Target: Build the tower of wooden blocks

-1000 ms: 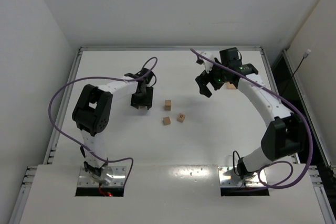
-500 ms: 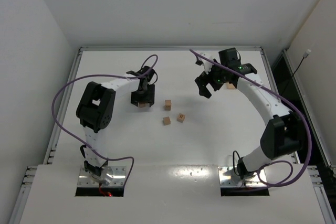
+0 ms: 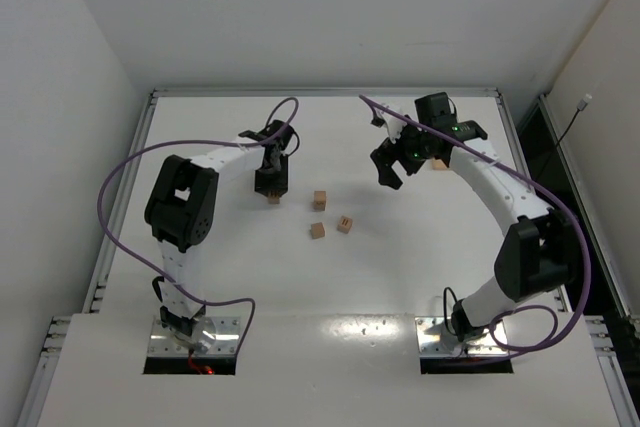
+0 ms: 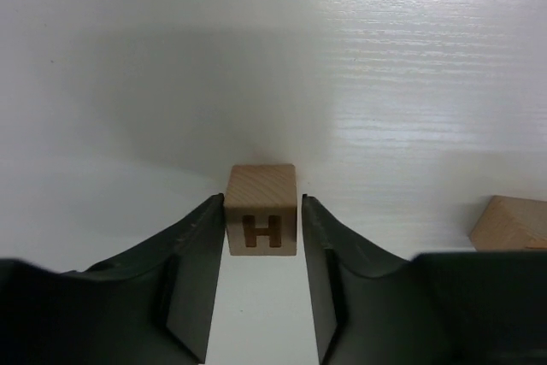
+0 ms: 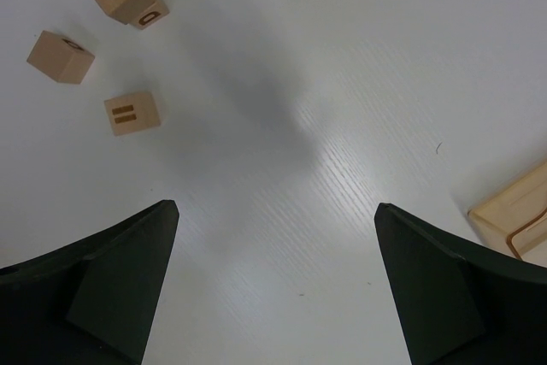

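Several small tan wood blocks lie on the white table; two are stacked. My left gripper (image 3: 270, 183) points down at the block marked H (image 4: 261, 222), which also shows in the top view (image 3: 272, 199). The jaws flank it narrowly: the left finger touches it and the right finger stands a hair off. The block rests on the table. Four more blocks lie mid-table (image 3: 320, 200) (image 3: 317, 231) (image 3: 344, 224). My right gripper (image 3: 390, 162) (image 5: 275, 206) is wide open and empty above the table, right of those blocks (image 5: 131, 113).
A pale wooden tray (image 3: 438, 162) sits behind my right gripper, and its corner shows in the right wrist view (image 5: 513, 211). Another block's edge (image 4: 511, 224) lies right of my left gripper. Raised rails edge the table, with white walls beyond.
My left gripper has shifted slightly toward the far side and narrowed its jaws from wide to nearly the width of the H block. The right arm has barely moved.
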Controlling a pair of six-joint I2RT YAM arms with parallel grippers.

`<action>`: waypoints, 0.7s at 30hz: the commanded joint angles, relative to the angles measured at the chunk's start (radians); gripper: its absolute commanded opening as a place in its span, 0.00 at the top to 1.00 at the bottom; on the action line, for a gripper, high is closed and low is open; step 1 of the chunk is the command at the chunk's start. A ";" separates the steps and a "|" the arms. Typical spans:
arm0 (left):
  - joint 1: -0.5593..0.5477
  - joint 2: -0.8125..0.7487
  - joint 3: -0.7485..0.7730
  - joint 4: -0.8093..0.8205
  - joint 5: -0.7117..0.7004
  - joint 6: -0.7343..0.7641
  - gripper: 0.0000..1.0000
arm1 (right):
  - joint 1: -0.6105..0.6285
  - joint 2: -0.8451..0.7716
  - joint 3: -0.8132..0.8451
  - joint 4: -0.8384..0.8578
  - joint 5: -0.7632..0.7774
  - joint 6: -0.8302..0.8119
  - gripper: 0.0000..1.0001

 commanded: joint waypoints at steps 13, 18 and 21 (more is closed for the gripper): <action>-0.013 -0.184 -0.059 0.020 -0.024 -0.006 1.00 | 0.004 -0.001 0.007 0.009 -0.029 -0.009 0.05; -0.047 -0.309 -0.069 0.002 -0.042 -0.006 1.00 | 0.004 -0.012 0.007 -0.002 -0.029 0.011 0.05; -0.047 -0.322 -0.020 -0.047 0.040 0.003 1.00 | 0.004 0.000 0.016 -0.029 -0.041 0.011 0.06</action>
